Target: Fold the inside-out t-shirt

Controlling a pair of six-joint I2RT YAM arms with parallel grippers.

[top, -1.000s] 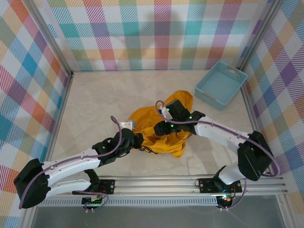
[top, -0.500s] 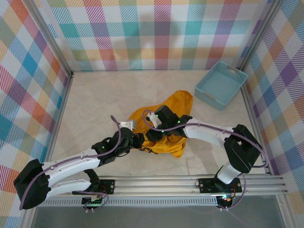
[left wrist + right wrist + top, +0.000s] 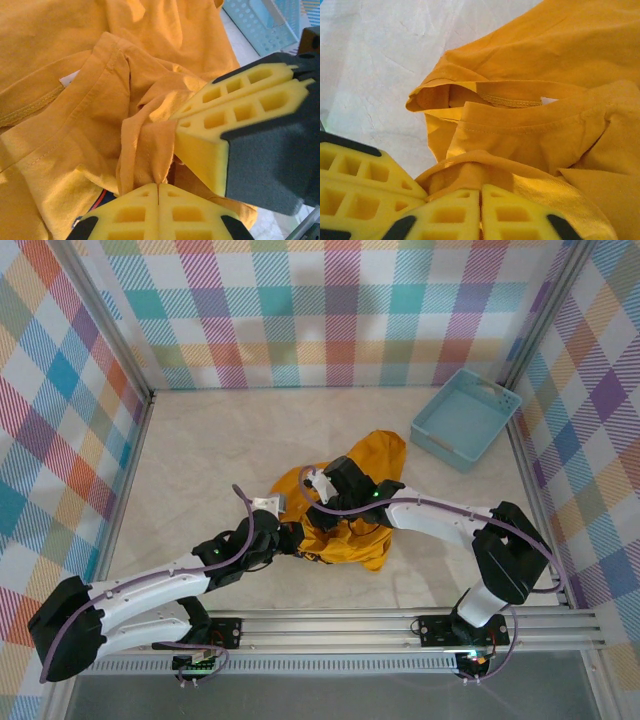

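Mustard-orange cotton t-shirt (image 3: 380, 455) crumpled mid pale desk (image 3: 200, 450). Left end effector (image 3: 159, 186), right end effector (image 3: 480, 192) side by side, each pinching cloth fold near collar; probably paired grips to pull garment open.

You worked in a robotics lab test cell, not a home. A pale marbled table (image 3: 200, 460) was boxed in on the left, far and right by plaid cloth walls (image 3: 330, 310) hung on metal frame posts (image 3: 108, 325). An aluminium rail (image 3: 330, 625) along the near edge carried the left arm (image 3: 150, 590) and the right arm (image 3: 450, 520), with cabling. A light blue basket (image 3: 465, 418) sat far right.
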